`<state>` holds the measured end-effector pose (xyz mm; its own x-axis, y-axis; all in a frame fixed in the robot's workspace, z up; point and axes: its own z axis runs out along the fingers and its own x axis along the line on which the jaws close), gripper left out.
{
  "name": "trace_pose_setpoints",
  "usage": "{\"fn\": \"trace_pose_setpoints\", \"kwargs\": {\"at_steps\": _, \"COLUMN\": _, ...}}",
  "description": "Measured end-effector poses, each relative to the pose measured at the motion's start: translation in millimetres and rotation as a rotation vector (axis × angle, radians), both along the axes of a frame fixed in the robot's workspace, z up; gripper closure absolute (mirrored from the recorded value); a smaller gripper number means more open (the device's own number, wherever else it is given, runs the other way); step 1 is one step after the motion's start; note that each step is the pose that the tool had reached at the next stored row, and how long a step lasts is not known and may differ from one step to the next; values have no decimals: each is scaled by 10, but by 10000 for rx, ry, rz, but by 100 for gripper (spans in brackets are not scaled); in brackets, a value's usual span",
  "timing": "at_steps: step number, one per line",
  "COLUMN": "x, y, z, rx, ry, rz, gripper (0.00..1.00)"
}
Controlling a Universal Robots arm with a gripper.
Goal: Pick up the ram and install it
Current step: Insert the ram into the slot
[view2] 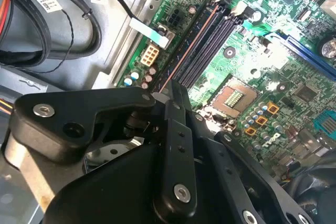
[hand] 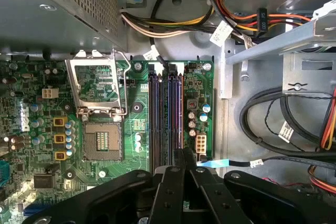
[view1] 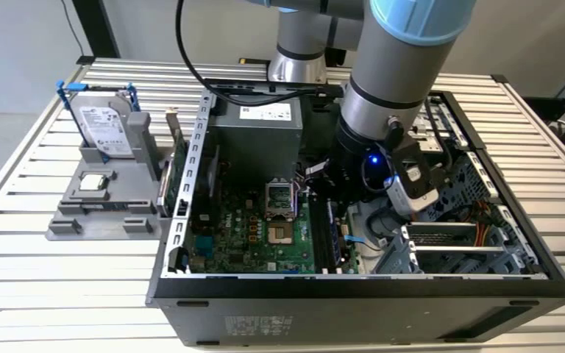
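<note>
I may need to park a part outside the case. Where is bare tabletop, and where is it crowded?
The slatted white metal table is bare in front of the grey plastic fixture, and on the exterior view's right of the black computer case. Inside the case, cables and the black gripper crowd the green motherboard.

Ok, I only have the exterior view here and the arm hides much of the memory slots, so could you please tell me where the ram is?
Observer: In both wrist views the ram stands on edge along the outermost black slot, the one nearest the board's edge.
Operator: Thank you. Is the gripper on it?
Observer: Yes, in the first wrist view the gripper is closed on the ram's top edge.
Operator: And the neighbouring slots?
Observer: The other slots beside it look empty.
</note>
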<state>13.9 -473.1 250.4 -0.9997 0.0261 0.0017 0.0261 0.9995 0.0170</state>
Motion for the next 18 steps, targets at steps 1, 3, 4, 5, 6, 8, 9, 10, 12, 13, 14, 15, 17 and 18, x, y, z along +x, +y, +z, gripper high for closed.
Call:
{"fn": "trace_pose_setpoints", "kwargs": {"at_steps": 1, "x": 0, "y": 1, "z": 0, "rx": -1, "ry": 0, "rz": 0, "gripper": 100}}
{"fn": "trace_pose_setpoints", "kwargs": {"at_steps": 3, "x": 0, "y": 1, "z": 0, "rx": -4, "ry": 0, "rz": -1, "gripper": 100}}
{"fn": "trace_pose_setpoints", "kwargs": {"at_steps": 4, "x": 0, "y": 1, "z": 0, "rx": -6, "ry": 0, "rz": 0, "gripper": 100}}
{"fn": "trace_pose_setpoints", "kwargs": {"at_steps": 5, "x": 0, "y": 2, "z": 0, "rx": -7, "ry": 0, "rz": 0, "gripper": 100}}
{"fn": "trace_pose_setpoints", "kwargs": {"at_steps": 6, "x": 0, "y": 2, "z": 0, "rx": -9, "ry": 0, "rz": 0, "gripper": 100}}
{"fn": "trace_pose_setpoints", "kwargs": {"at_steps": 8, "x": 0, "y": 3, "z": 0, "rx": -12, "ry": 0, "rz": 0, "gripper": 100}}
{"fn": "trace_pose_setpoints", "kwargs": {"at_steps": 9, "x": 0, "y": 3, "z": 0, "rx": -13, "ry": 0, "rz": 0, "gripper": 100}}
{"fn": "trace_pose_setpoints", "kwargs": {"at_steps": 10, "x": 0, "y": 3, "z": 0, "rx": -14, "ry": 0, "rz": -1, "gripper": 100}}
{"fn": "trace_pose_setpoints", "kwargs": {"at_steps": 12, "x": 0, "y": 4, "z": 0, "rx": -15, "ry": -1, "rz": -1, "gripper": 100}}
{"fn": "trace_pose_setpoints", "kwargs": {"at_steps": 13, "x": 0, "y": 4, "z": 0, "rx": -16, "ry": 0, "rz": 27, "gripper": 100}}
{"fn": "trace_pose_setpoints", "kwargs": {"at_steps": 14, "x": 0, "y": 6, "z": 0, "rx": -16, "ry": -1, "rz": 141, "gripper": 100}}
{"fn": "trace_pose_setpoints", "kwargs": {"at_steps": 15, "x": -1, "y": 6, "z": 0, "rx": -15, "ry": -1, "rz": 322, "gripper": 100}}
{"fn": "trace_pose_setpoints", "kwargs": {"at_steps": 17, "x": -1, "y": 5, "z": 0, "rx": -16, "ry": -1, "rz": 681, "gripper": 100}}
{"fn": "trace_pose_setpoints", "kwargs": {"at_steps": 18, "x": -1, "y": 5, "z": 1, "rx": -16, "ry": -1, "rz": 860, "gripper": 100}}
